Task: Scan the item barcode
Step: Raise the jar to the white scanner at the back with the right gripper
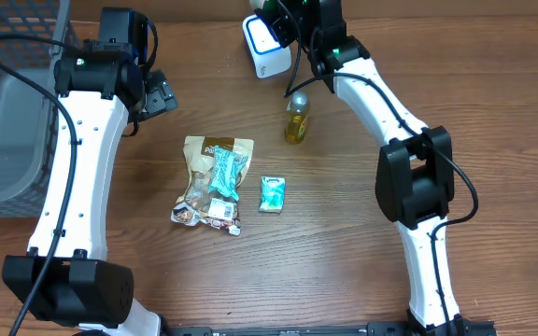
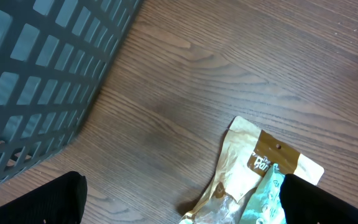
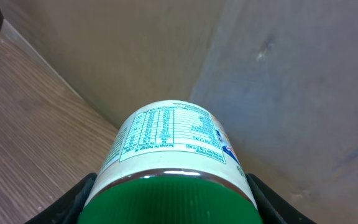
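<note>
My right gripper [image 3: 169, 202] is shut on a white-labelled jar with a green lid [image 3: 169, 146]; a finger presses each side of it. The label's nutrition panel faces the camera, and I see no barcode on it. In the overhead view the right gripper [image 1: 288, 14] holds the jar [image 1: 271, 7] at the table's far edge, just above the white scanner [image 1: 267, 49]. My left gripper [image 1: 162, 93] hovers open at the upper left; its black fingers [image 2: 36, 202] stand wide apart over bare wood, holding nothing.
A yellow bottle [image 1: 296, 121] stands below the scanner. A tan snack bag [image 1: 215, 177] with a teal pouch on it, also the snack bag [image 2: 253, 174], lies mid-table beside a small teal packet [image 1: 272, 193]. A grey basket [image 1: 7, 112] fills the left edge.
</note>
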`<act>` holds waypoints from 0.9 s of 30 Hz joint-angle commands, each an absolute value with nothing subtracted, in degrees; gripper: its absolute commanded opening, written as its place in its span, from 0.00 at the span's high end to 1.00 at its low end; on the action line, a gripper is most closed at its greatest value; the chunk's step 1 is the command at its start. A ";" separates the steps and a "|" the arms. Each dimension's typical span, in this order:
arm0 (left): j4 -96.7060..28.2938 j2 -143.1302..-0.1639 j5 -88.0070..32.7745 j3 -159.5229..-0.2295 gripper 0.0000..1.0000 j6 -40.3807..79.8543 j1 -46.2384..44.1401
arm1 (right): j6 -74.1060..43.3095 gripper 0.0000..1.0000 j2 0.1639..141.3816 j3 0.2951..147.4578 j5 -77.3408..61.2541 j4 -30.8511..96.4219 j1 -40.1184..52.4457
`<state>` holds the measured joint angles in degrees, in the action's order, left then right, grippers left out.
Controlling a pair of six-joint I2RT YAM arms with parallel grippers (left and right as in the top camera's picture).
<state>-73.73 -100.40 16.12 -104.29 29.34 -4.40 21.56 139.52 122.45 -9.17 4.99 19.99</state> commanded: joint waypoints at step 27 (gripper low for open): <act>-73.67 -99.59 16.91 -105.36 0.00 28.27 -4.51 | -6.24 0.96 110.69 123.11 -8.43 59.96 -1.85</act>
<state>-73.76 -100.40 16.12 -104.29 29.34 -4.40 -2.42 110.08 123.11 -8.99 55.09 1.56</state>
